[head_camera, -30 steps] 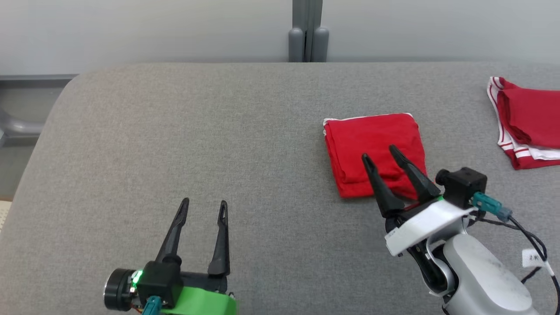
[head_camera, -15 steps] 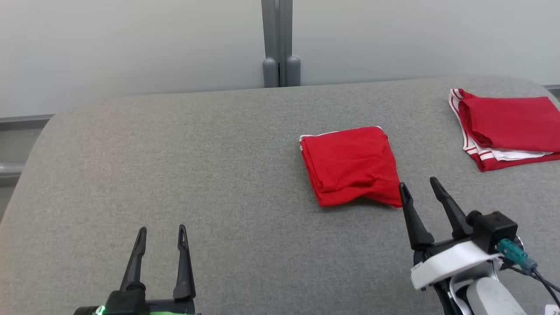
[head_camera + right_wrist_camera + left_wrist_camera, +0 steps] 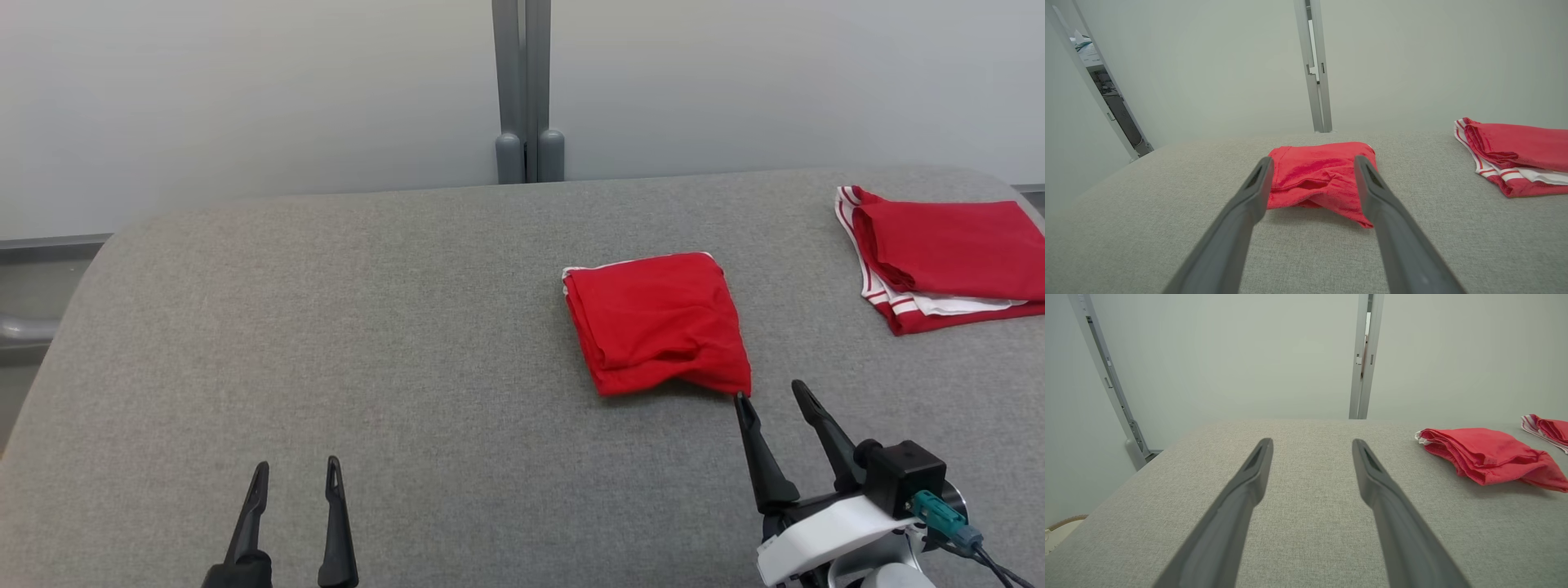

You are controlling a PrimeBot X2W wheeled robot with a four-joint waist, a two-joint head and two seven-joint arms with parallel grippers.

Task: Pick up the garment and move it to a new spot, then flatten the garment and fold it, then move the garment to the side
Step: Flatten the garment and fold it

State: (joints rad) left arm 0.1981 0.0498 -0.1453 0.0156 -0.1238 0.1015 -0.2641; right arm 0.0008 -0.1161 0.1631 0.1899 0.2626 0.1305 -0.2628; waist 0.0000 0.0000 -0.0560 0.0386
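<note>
Two red pieces lie on the grey padded table (image 3: 367,327) in the head view: the garment (image 3: 657,322), folded into a rough square right of centre, and a striped garment (image 3: 947,253) well apart at the far right edge. The right gripper (image 3: 768,391) sits just short of the garment's near right corner, jaws spread and empty. The left gripper (image 3: 297,463) is low at the left, also spread, well clear of any cloth.

Left wrist view — the left gripper's fingers stand wide over bare table, with the garment (image 3: 1490,455) off to the right as a low, lumpy stack of layers.

Right wrist view — the garment (image 3: 1318,179) lies straight ahead between the parted fingers, not touching them. Its near right corner droops into a loose flap.

It looks folded already, so moving it aside is probably what remains. The cloth reads as light, soft and limp; it will likely sag and may unfold if lifted by one layer. The best hold, I judge, is a pinch through all layers at the thick folded edge, or two corners taken with both grippers, avoiding the loose flap.
</note>
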